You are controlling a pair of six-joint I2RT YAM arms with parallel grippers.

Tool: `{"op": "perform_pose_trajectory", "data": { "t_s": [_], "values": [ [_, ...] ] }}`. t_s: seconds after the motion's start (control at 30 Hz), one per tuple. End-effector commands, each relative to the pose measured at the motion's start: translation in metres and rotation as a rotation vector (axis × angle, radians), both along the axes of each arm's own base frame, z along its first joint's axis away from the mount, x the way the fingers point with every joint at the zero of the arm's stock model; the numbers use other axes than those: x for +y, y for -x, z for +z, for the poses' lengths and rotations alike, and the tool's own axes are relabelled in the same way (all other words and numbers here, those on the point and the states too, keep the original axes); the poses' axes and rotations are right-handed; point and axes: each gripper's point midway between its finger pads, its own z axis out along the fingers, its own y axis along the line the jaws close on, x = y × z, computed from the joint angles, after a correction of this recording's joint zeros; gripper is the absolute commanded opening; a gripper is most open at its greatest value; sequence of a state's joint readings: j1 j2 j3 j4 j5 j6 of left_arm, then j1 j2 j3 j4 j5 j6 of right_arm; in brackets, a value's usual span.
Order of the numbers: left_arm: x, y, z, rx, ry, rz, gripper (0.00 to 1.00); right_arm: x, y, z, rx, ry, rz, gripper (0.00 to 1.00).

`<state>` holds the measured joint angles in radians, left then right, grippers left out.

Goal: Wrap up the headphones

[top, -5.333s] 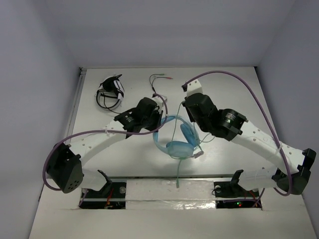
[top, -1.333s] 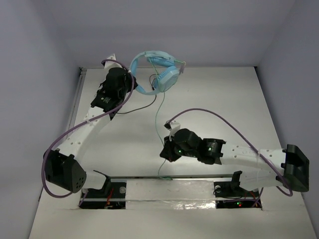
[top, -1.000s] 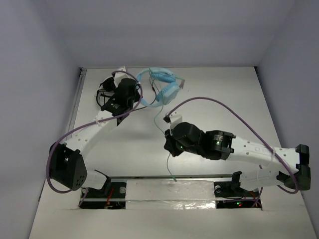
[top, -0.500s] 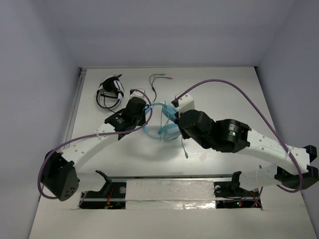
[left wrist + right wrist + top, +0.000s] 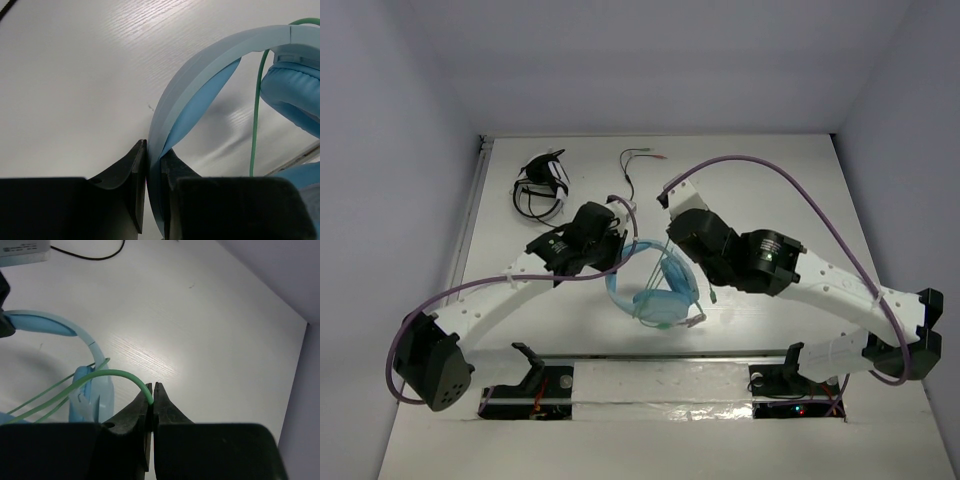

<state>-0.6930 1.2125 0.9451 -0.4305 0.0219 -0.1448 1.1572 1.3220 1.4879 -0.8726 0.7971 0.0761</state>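
The light blue headphones (image 5: 655, 290) are held up over mid-table between the two arms, ear cups toward the near edge. My left gripper (image 5: 617, 250) is shut on the blue headband (image 5: 200, 75); in the left wrist view the band passes between both fingers (image 5: 131, 172). My right gripper (image 5: 692, 262) is shut on the pale green cable (image 5: 102, 374), which arcs from the jaws back to an ear cup (image 5: 95, 390). Loops of cable run over the cups (image 5: 670, 275). The cable also shows in the left wrist view (image 5: 256, 115).
Black and white headphones (image 5: 542, 182) with a dark cable lie at the back left. A loose thin dark cable (image 5: 635, 160) with coloured plugs lies at the back centre. Purple arm cables arch above both arms. The table's raised rail (image 5: 660, 357) runs along the near edge.
Both arms carried the headphones from high at the back left down to the table's middle. The right gripper moved from near the front edge up beside the cups, drawing the cable in.
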Motion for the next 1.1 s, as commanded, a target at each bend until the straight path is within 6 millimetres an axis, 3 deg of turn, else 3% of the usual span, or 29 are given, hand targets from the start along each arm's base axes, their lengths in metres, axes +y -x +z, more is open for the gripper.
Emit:
{"op": "perform_pose_trajectory", "data": {
  "t_s": [0.0, 0.17, 0.23, 0.27, 0.33, 0.37, 0.4, 0.57, 0.8, 0.87, 1.0, 1.07],
  "values": [
    [-0.028, 0.004, 0.042, -0.063, 0.153, -0.127, 0.0, -0.011, -0.02, 0.021, -0.099, -0.028, -0.072, 0.0],
    [-0.041, 0.012, 0.071, -0.108, 0.261, -0.194, 0.0, -0.01, -0.03, 0.009, -0.072, -0.093, -0.066, 0.01],
    [-0.047, 0.014, 0.081, -0.123, 0.303, -0.213, 0.0, -0.009, -0.033, 0.008, -0.055, -0.168, -0.055, 0.02],
    [-0.049, 0.015, 0.089, -0.136, 0.323, -0.223, 0.0, -0.005, -0.032, -0.002, -0.028, -0.183, -0.032, 0.02],
    [-0.054, 0.016, 0.1, -0.151, 0.355, -0.243, 0.0, -0.005, -0.036, 0.004, -0.022, -0.289, -0.02, 0.02],
    [-0.056, 0.015, 0.107, -0.162, 0.368, -0.251, 0.0, -0.003, -0.035, -0.004, -0.001, -0.311, -0.002, 0.02],
    [-0.058, 0.016, 0.113, -0.17, 0.383, -0.263, 0.0, 0.005, -0.034, 0.001, 0.003, -0.379, 0.043, 0.02],
    [-0.065, 0.013, 0.14, -0.214, 0.443, -0.288, 0.0, -0.01, -0.036, 0.016, -0.017, -0.55, 0.055, 0.04],
    [-0.072, 0.008, 0.181, -0.293, 0.549, -0.286, 0.0, -0.018, -0.048, 0.02, -0.014, -0.748, 0.092, 0.07],
    [-0.07, 0.004, 0.198, -0.322, 0.576, -0.268, 0.0, -0.017, -0.051, 0.007, 0.02, -0.799, 0.086, 0.1],
    [-0.07, 0.001, 0.224, -0.361, 0.61, -0.27, 0.0, -0.008, -0.055, 0.002, 0.037, -0.882, 0.138, 0.12],
    [-0.069, -0.001, 0.234, -0.374, 0.624, -0.264, 0.0, -0.006, -0.056, -0.004, 0.048, -0.908, 0.151, 0.19]
  ]
}}
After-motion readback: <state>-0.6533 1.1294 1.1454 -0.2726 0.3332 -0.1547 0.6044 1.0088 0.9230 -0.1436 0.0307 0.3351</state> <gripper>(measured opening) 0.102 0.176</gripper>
